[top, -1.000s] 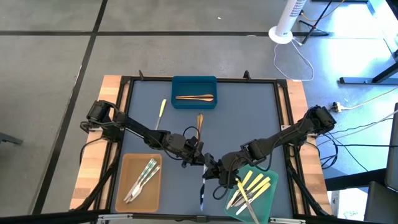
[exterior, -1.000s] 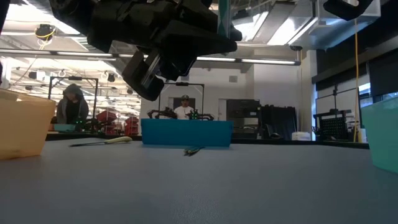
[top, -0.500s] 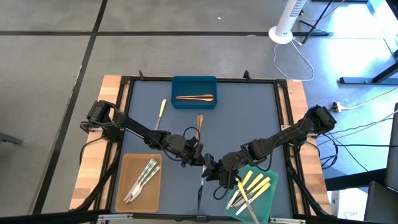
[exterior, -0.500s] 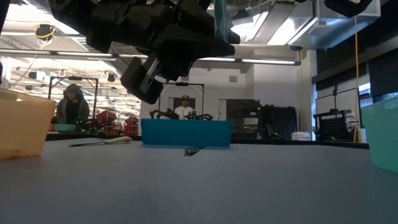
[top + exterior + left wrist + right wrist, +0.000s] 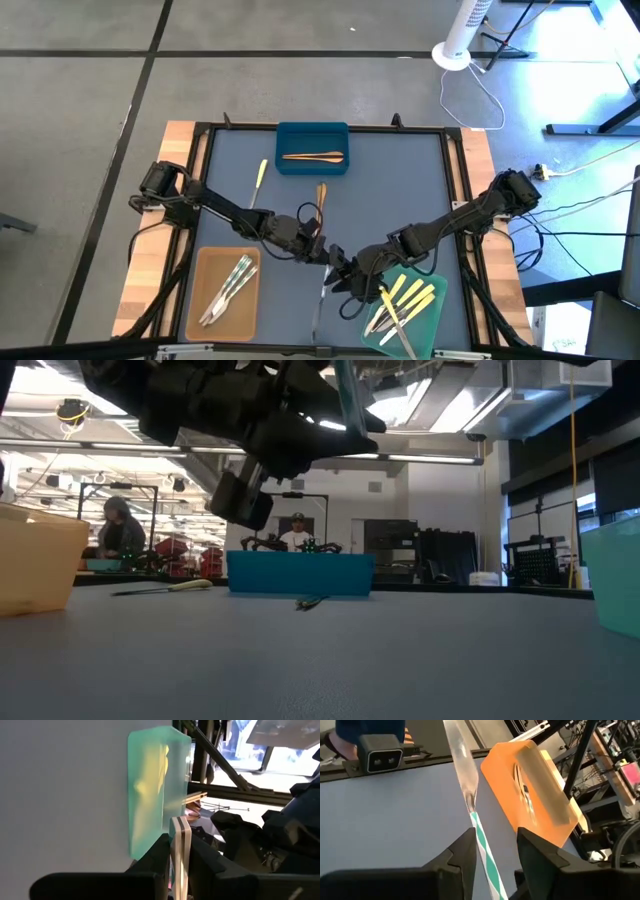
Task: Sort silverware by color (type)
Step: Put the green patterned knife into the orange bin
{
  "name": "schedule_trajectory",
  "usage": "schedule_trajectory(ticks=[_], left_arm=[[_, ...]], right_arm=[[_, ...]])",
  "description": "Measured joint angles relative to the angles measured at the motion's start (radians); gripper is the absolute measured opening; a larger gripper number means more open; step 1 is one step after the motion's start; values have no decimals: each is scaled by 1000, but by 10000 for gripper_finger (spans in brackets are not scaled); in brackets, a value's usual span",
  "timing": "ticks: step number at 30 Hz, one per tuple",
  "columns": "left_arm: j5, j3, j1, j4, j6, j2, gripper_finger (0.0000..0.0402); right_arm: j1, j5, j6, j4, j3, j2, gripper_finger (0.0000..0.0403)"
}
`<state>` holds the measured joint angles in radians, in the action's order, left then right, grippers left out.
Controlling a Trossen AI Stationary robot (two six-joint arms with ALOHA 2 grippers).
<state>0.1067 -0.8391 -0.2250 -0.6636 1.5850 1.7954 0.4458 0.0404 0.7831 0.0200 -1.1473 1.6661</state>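
No legible text, labels, brand marks, numbers or signs on any surface in any view; background items too indistinct to read.

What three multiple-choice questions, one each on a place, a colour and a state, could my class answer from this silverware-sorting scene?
1. Which tray holds a brown utensil? A tan; B blue; C green.
2. What colour are most utensils in the green tray? A yellow; B brown; C black.
3. How is the right claw? A open; B shut on a tray; C shut on a fork.

Key: B, it lies in the blue tray. A, yellow utensils fill it. A, its fingers stand apart around the striped utensil.
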Motion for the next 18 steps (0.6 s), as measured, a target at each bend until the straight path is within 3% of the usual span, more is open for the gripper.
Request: schedule_trajectory(ticks=[11,18], left_arm=[[-21,0,66,0,-243,0,38],[-30,0,123,-1,-373,0,38]], right_arm=[[0,24,-109,-3,0,0,133],[0,23,-259,-1,0,0,133]])
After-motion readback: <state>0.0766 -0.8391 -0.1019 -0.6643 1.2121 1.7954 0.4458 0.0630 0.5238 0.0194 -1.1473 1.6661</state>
